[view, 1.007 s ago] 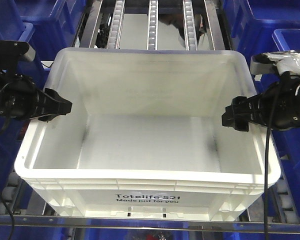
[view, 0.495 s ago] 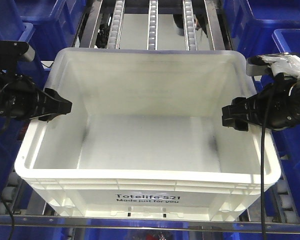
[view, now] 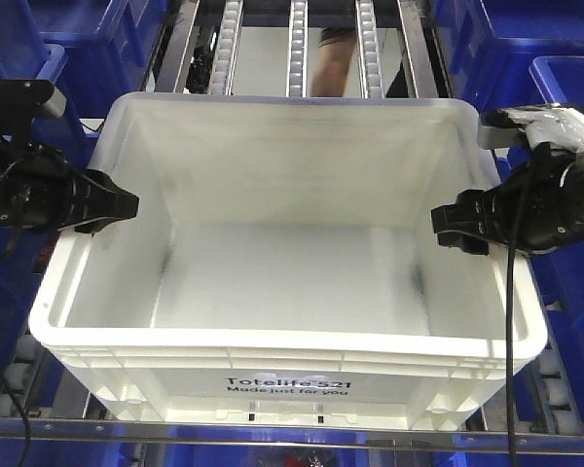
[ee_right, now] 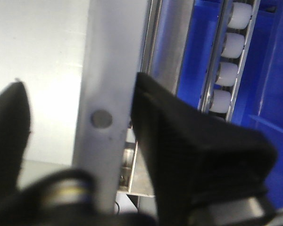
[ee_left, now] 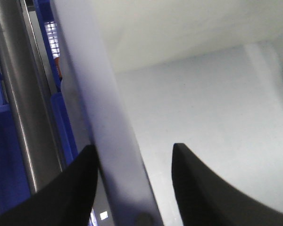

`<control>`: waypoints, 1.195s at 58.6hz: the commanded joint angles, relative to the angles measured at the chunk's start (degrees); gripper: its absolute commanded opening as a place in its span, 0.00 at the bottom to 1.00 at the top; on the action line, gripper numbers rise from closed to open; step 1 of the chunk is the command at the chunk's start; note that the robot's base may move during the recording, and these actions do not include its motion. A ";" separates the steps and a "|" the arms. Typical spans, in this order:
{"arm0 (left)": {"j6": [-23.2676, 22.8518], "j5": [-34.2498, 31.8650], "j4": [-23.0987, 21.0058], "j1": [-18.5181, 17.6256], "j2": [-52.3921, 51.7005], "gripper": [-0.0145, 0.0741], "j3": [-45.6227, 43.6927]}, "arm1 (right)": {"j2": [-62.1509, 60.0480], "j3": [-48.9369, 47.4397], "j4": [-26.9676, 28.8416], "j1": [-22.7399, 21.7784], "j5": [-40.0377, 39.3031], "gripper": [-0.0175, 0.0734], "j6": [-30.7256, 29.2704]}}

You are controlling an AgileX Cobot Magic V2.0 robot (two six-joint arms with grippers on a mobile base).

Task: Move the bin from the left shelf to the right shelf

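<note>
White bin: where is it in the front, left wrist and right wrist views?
Front: bin fills the centre, print nearest the camera.
Left wrist: rim runs diagonally left of centre, interior right.
Right wrist: rim is the pale vertical strip, interior left.
Shared landmark: blue crates outside the rim.

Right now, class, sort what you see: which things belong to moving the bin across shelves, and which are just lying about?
Job: white bin; left gripper and right gripper, each straddling a side wall.
Lying about: blue crates; roller tracks.
</note>
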 commanded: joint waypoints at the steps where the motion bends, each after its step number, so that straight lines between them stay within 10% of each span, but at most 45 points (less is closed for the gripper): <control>1: 0.81 0.94 -2.27 -0.39 -1.47 0.30 -1.63 | -1.36 -1.78 0.30 -0.02 -2.81 0.50 -0.43; 20: 0.88 0.74 -4.26 -0.39 -1.47 0.15 -1.63 | -1.36 -1.78 0.48 -0.02 -2.64 0.18 -0.47; 70: 1.06 -1.02 -6.98 -0.39 -5.35 0.16 -1.63 | -4.79 -1.78 0.91 -0.02 -4.11 0.19 -1.76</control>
